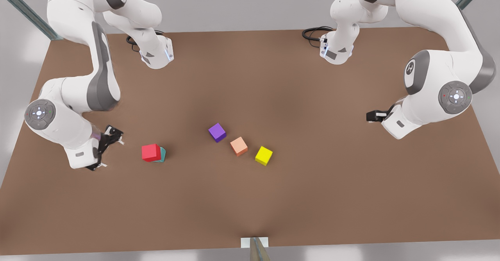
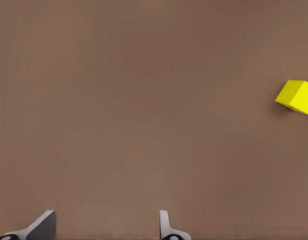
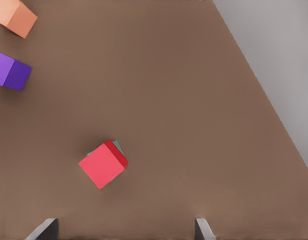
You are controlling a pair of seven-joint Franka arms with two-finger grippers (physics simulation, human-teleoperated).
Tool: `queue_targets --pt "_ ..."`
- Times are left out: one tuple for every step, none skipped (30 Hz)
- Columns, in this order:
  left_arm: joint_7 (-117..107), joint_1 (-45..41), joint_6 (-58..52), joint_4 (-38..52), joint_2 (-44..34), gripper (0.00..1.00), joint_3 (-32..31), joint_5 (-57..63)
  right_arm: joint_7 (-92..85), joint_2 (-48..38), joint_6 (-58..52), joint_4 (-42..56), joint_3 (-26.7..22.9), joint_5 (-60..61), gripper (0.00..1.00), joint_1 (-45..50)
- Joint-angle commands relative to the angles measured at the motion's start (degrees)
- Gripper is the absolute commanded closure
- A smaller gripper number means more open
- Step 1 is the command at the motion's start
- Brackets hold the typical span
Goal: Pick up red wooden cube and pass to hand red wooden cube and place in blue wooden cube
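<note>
Brown counter (image 1: 250, 77) lay under both arms. Red cube (image 1: 150, 152) sat stacked on the blue cube (image 1: 163, 155), lower left of the front view; my right tool (image 1: 111, 142) beside it gaped empty, job apparently done. My left tool (image 2: 106, 225), also wide open and empty, waited well away from the yellow cube (image 2: 296, 96).

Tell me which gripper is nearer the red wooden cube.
Right. The right gripper hangs open just beside the red wooden cube; the left gripper, also open, waits far across the table.
</note>
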Motion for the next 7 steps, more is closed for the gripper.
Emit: queue_targets --pt "0.0 0.1 -2.4 0.0 0.0 0.0 0.0 -0.4 52.6 -2.5 -18.4 2.4 0.0 1.2 0.0 -1.1" --pt "-0.1 0.1 -2.1 0.0 0.0 0.0 0.0 -0.3 53.8 -4.0 -18.6 1.8 0.0 1.2 0.0 -1.1" --pt "-0.4 0.1 -1.8 0.2 0.0 0.0 0.0 -0.3 53.0 -5.3 -18.6 0.7 0.0 0.5 0.0 -1.1" --pt "-0.4 -0.2 -1.6 0.9 0.0 0.0 -0.2 -0.4 53.7 -5.6 -18.6 0.5 0.0 0.4 0.0 -1.0" --pt "-0.4 0.0 -1.8 0.8 0.0 0.0 -0.4 -3.3 53.7 -5.9 -18.6 0.5 0.2 0.3 0.0 -0.9" --pt "-0.2 0.7 -1.8 0.8 0.1 0.0 0.0 -3.5 53.7 -6.1 -18.6 0.5 0.3 0.3 0.0 -0.9" --pt "0.0 1.1 -1.8 0.8 0.3 0.0 0.0 -3.4 53.6 -6.2 -18.6 0.5 0.4 0.3 0.0 -0.9"
